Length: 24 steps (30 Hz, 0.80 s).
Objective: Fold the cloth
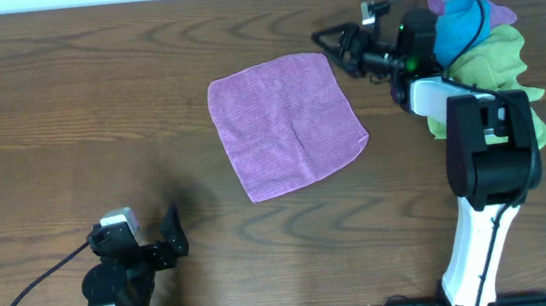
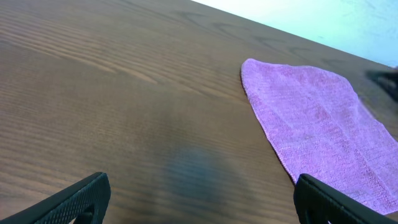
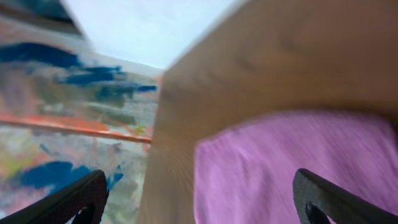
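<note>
left gripper [image 1: 174,233]: sits at the front-left of the table, well apart from the cloth. I see its jaws wide apart with nothing between them.
left-side risk: if I fold with the right arm alone, nothing pins the near edge. I judge the whole cloth could slide or swing and the fold could land skewed.
table [image 1: 68,112]: dark wood that looks smooth. I expect little grip under a soft towel, so a dragged corner may pull the sheet along instead of lifting.
cloth [image 1: 286,124]: lies flat mid-table in one layer, turned a bit off square, with no fold yet. The right corner looks slightly curled.
right gripper [image 1: 330,51]: just beside the cloth's far-right corner, jaws apart, holding nothing. The wrist view is blurred, so I cannot tell whether the tips touch the fabric.
right-side risk: closing too high would miss the thin edge. Closing too far in would grab a bunch of fabric, and I'd get a lumpy fold.
pile [image 1: 477,33]: blue, purple and green cloths bunched at the far right, up against the right arm.
pile risk: a wide sweep of that arm could snag the pile and drag it onto the work area.
</note>
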{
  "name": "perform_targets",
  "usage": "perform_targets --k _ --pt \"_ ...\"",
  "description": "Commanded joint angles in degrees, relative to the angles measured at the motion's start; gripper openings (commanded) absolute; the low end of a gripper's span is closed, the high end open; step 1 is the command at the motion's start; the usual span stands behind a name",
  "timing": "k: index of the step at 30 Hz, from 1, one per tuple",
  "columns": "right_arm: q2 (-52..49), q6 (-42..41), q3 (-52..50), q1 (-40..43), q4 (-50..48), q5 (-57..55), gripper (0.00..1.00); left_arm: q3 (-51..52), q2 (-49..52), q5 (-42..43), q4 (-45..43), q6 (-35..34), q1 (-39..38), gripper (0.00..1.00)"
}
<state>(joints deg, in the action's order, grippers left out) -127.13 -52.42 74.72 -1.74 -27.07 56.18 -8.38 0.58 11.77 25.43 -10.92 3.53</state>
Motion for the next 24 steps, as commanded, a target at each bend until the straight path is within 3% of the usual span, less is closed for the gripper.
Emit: perform_targets --k 1,5,13,19,20,21,23,24 --pt "-0.52 5.20 0.35 0.44 3.74 -0.85 0.89 1.05 -0.33 -0.17 0.20 -0.24 -0.20 0.95" --pt "-0.52 5.16 0.35 1.33 5.49 -0.90 0.86 1.05 -0.33 -0.17 0.20 -0.24 -0.20 0.95" --pt "-0.52 7.13 0.35 6.29 13.27 -3.96 0.96 1.05 -0.33 -0.17 0.20 -0.24 -0.20 0.95" --pt "-0.63 8.85 0.35 6.23 13.25 -8.13 0.96 1.05 -0.33 -0.17 0.20 -0.24 -0.20 0.95" --pt "-0.63 9.49 0.35 5.99 13.64 -7.37 0.89 1.05 -0.33 -0.17 0.20 -0.24 -0.20 0.95" --pt "-0.63 10.36 0.37 5.77 13.57 -4.74 0.72 1.05 -0.33 -0.17 0.20 -0.24 -0.20 0.95" --pt "-0.59 10.29 0.68 5.73 12.94 0.74 0.20 1.05 -0.33 -0.17 0.20 -0.24 -0.20 0.95" --pt "-0.59 10.27 1.11 5.73 12.48 3.45 0.02 1.05 -0.33 -0.20 0.20 -0.24 -0.20 0.95"
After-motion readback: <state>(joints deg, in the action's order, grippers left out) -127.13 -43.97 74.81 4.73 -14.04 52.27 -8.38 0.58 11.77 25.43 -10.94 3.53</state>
